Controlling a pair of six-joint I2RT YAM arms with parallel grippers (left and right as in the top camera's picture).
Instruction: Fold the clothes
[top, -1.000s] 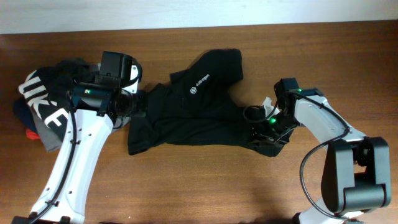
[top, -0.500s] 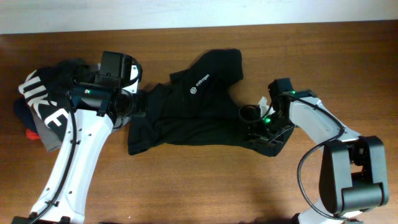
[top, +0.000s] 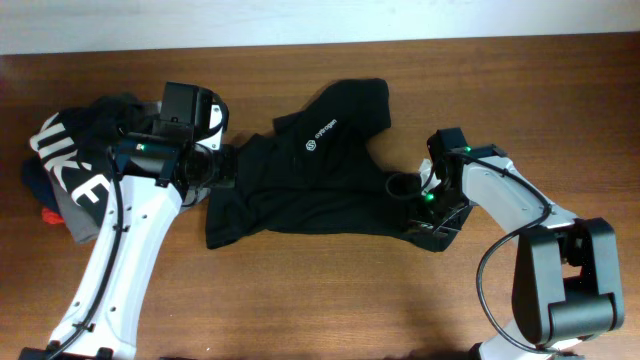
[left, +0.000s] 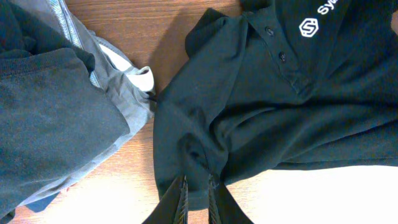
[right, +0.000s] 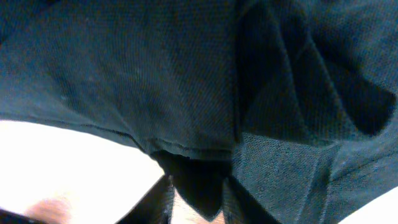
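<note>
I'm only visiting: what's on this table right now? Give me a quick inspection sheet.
Surface: brown wooden table, bare where visible.
Job's things: black shirt, crumpled between the arms, white logo up.
Clutter: garment pile at the left end, one with big white letters.
Grippers: left gripper hovers empty above the shirt's edge; right gripper straddles a shirt fold, clamping unclear.
Cables: a black cable along the left arm, another by the right.
Surroundings: pale strip beyond the table's far edge.
</note>
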